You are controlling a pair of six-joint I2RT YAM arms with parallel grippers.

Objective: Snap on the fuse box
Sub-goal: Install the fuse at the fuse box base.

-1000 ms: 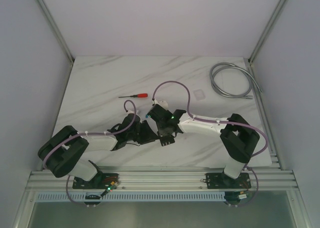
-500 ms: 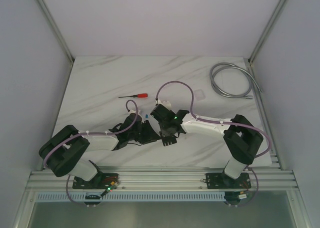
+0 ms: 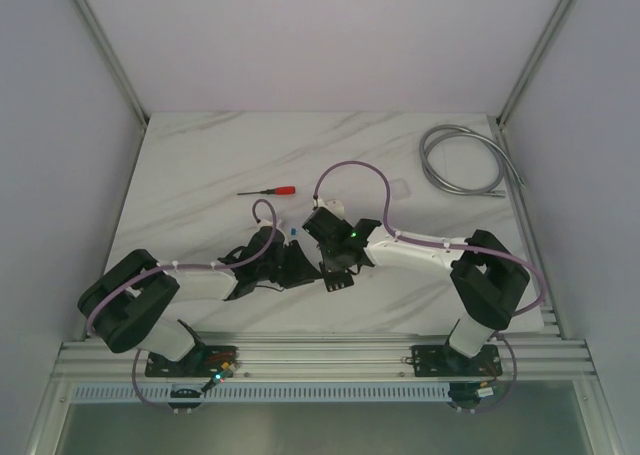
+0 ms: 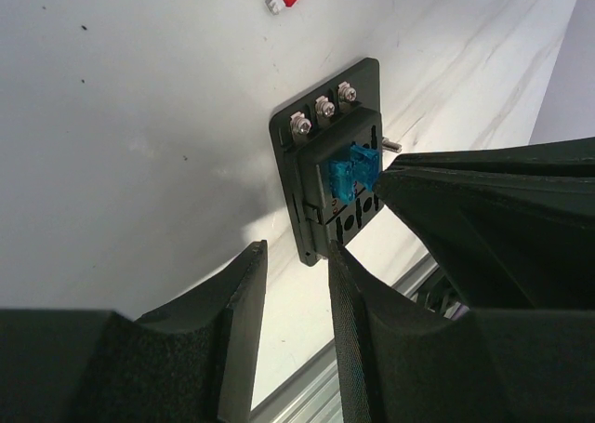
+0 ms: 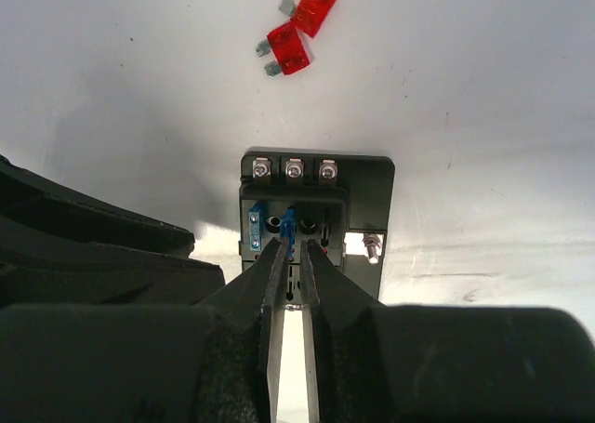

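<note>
The fuse box (image 5: 316,209) is a black block with three screws along its far edge, flat on the white table. It also shows in the left wrist view (image 4: 325,177). From above it is almost hidden under both grippers. One blue fuse (image 5: 257,223) sits in a slot. A second blue fuse (image 5: 290,226) stands edge-on between the tips of my right gripper (image 5: 292,244); the left finger touches it and a thin gap remains at the right finger. My left gripper (image 4: 296,256) is open at the box's near end, and its right finger (image 4: 358,297) is beside the box's corner.
Two loose red fuses (image 5: 288,49) lie beyond the box. A red-handled screwdriver (image 3: 268,191) lies further back. A small clear lid (image 3: 399,188) and a coiled grey cable (image 3: 462,161) are at the back right. The aluminium rail (image 3: 320,360) runs along the near edge.
My right arm has shifted slightly to the right and nearer, its wrist staying over the fuse box. The left arm has barely moved.
</note>
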